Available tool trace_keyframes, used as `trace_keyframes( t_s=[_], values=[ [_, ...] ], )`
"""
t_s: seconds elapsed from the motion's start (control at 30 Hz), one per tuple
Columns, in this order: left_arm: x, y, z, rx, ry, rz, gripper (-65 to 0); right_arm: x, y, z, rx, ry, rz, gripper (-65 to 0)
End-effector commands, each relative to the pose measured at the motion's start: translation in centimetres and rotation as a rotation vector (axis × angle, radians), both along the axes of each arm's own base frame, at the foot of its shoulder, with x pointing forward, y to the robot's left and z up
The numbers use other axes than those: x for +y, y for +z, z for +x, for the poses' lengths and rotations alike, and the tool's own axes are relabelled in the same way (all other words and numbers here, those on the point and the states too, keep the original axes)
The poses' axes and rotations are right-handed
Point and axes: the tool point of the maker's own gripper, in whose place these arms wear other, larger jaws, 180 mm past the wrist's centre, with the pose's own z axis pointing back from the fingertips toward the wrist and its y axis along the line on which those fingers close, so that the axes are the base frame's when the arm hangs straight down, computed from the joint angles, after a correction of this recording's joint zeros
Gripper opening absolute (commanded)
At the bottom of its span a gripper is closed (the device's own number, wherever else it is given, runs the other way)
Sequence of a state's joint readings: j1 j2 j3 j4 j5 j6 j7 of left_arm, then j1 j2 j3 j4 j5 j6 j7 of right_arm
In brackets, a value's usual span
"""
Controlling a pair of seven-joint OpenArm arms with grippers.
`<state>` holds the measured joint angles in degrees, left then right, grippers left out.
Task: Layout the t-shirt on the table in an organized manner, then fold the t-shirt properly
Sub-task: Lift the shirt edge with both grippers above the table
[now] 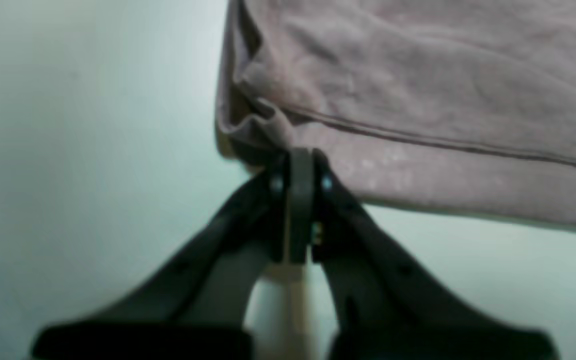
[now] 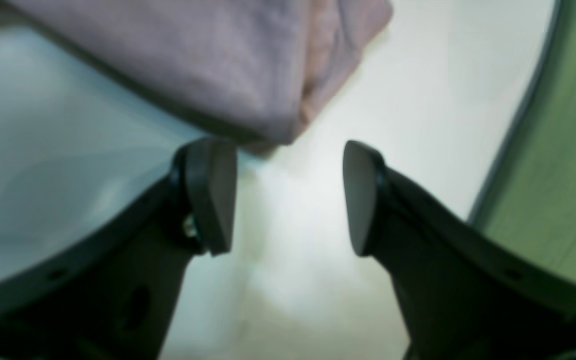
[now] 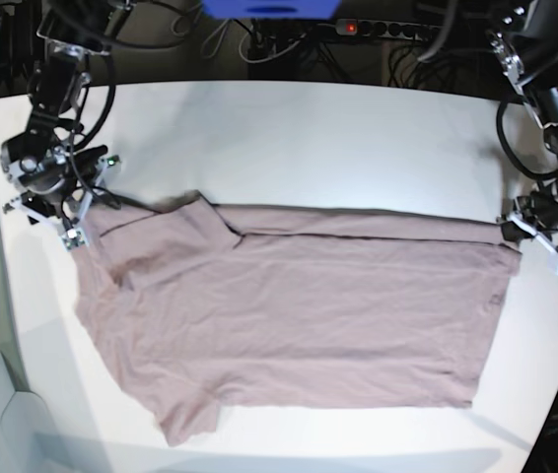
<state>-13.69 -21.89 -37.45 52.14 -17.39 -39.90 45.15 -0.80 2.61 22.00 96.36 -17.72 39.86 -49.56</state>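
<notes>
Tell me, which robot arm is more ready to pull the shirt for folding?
The left one. Its fingers are already pinched shut on the t-shirt corner by the hem. The right gripper is open beside the other end, holding nothing yet.

T-shirt (image 3: 299, 315) spread flat on table (image 3: 309, 138), mauve, lightly wrinkled, top edge folded over. Right gripper (image 3: 70, 222) at shoulder corner, view's left. Left gripper (image 3: 523, 235) at hem corner, view's right. Cables (image 3: 259, 44) behind far edge.
</notes>
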Motion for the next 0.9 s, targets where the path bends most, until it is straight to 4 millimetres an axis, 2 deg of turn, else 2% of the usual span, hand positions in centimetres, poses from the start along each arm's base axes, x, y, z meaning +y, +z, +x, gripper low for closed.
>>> trace_keyframes(
  t_s=[0.0,0.13,0.33,0.47,0.57,0.73,0.87],
  values=[
    [1.1,2.1,1.3,-0.060,0.010,0.020,-64.8,-0.2,1.2,1.0,-0.045,0.009,-0.009,-30.4],
    [1.1,2.1,1.3,-0.060,0.010,0.020,-64.8,-0.1,1.3,1.2,-0.048,0.012,-0.008,-28.2],
    [1.1,2.1,1.3,-0.060,0.010,0.020,-64.8,0.1,1.2,1.4,-0.048,0.013,-0.001,-28.3],
    [1.1,2.1,1.4,-0.062,0.010,0.020,-64.8,0.2,0.4,1.3,-0.028,0.011,0.013,-29.0],
    [1.1,2.1,1.4,-0.062,0.010,0.020,-64.8,0.5,0.2,1.8,-0.037,0.017,0.029,-35.2],
    [1.1,2.2,1.4,-0.065,0.011,0.020,-64.7,0.9,-1.3,1.5,-0.006,0.022,0.057,-47.0],
    [1.2,2.5,1.5,-0.073,0.010,0.022,-64.7,1.0,-1.2,2.0,-0.013,0.022,0.062,-56.8]
  ],
)
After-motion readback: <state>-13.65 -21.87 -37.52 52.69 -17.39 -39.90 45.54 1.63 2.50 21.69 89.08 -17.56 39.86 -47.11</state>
